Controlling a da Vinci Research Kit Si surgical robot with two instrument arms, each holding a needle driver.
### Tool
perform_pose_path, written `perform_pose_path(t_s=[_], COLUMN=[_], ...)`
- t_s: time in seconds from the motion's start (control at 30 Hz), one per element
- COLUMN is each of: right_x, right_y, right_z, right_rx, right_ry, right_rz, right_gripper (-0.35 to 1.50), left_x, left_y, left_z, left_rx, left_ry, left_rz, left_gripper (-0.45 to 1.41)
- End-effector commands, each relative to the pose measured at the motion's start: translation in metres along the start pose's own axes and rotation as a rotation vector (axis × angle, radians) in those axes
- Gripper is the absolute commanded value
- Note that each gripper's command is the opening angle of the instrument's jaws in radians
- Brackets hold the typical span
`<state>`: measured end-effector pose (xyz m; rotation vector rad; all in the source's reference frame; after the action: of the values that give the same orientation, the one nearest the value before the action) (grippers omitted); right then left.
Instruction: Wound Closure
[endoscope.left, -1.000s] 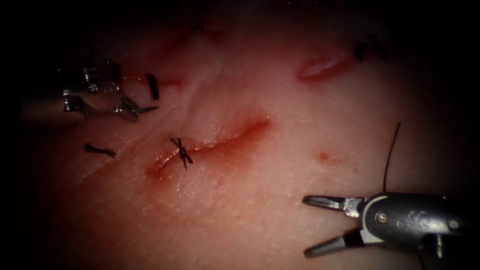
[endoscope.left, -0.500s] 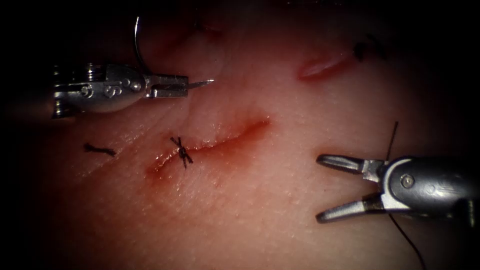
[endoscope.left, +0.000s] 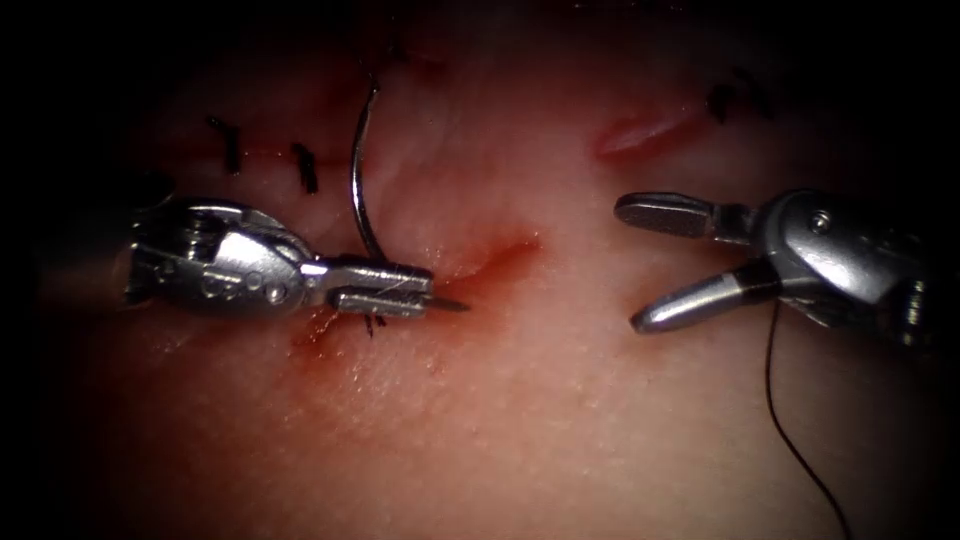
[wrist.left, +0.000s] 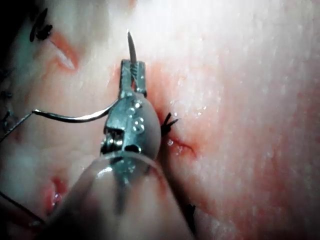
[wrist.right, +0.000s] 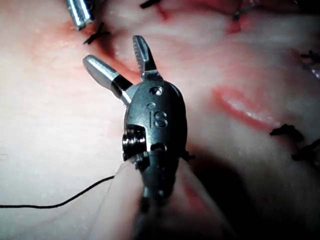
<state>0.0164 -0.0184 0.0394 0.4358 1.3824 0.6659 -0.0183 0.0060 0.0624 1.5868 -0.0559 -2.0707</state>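
Endoscope view: left pincer (endoscope.left: 425, 292), clamped on the needle (endoscope.left: 357, 175) near its tip, lies over the cut (endoscope.left: 480, 268). Needle is outside tissue (endoscope.left: 520, 400). Right pincer (endoscope.left: 645, 265) gapes wide, empty, well right of the cut.

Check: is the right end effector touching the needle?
Apart. The endoscope view shows bare tissue between the open, empty right end effector and the needle held near its point by the left end effector.

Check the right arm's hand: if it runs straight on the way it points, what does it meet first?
Probably the left hand, shut on the needle near its tip, over the cut. The open right hand points left toward it, with bare tissue between; depth is unclear.
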Motion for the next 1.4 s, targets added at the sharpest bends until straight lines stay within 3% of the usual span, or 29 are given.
perform_pose_path(t_s=[0.03,0.13,0.2,0.23,0.53,0.8,1.4], right_x=[-0.0004,-0.0008,-0.0009,-0.0010,-0.0010,-0.0016,-0.0021], right_y=[0.0005,0.0004,0.0004,0.0004,-0.0001,-0.0001,-0.0004], right_z=[0.0018,0.0027,0.0034,0.0044,0.0092,0.0128,0.0148], right_rx=[0.026,0.066,0.073,0.078,0.096,0.089,0.177], right_ry=[0.029,0.042,0.061,0.112,0.147,0.088,0.082], right_rz=[0.064,0.140,0.315,0.375,0.495,0.501,0.511], right_gripper=[1.09,1.08,1.06,1.08,1.09,1.18,1.16], left_x=[-0.0004,0.0001,0.0004,0.0006,0.0012,0.0032,0.0051], left_y=[-0.0004,-0.0004,-0.0004,-0.0005,-0.0002,-0.0002,-0.0002], left_z=[0.0007,0.0009,0.0010,0.0012,0.0022,0.0012,0.0007], left_rx=[-0.004,0.008,0.032,0.055,0.078,0.120,0.124], left_ry=[0.028,0.066,0.082,0.058,0.031,0.049,0.210], left_rz=[0.064,0.142,0.170,0.197,0.255,0.325,0.380], left_gripper=[-0.45,-0.45,-0.45,-0.45,-0.45,-0.45,-0.45])
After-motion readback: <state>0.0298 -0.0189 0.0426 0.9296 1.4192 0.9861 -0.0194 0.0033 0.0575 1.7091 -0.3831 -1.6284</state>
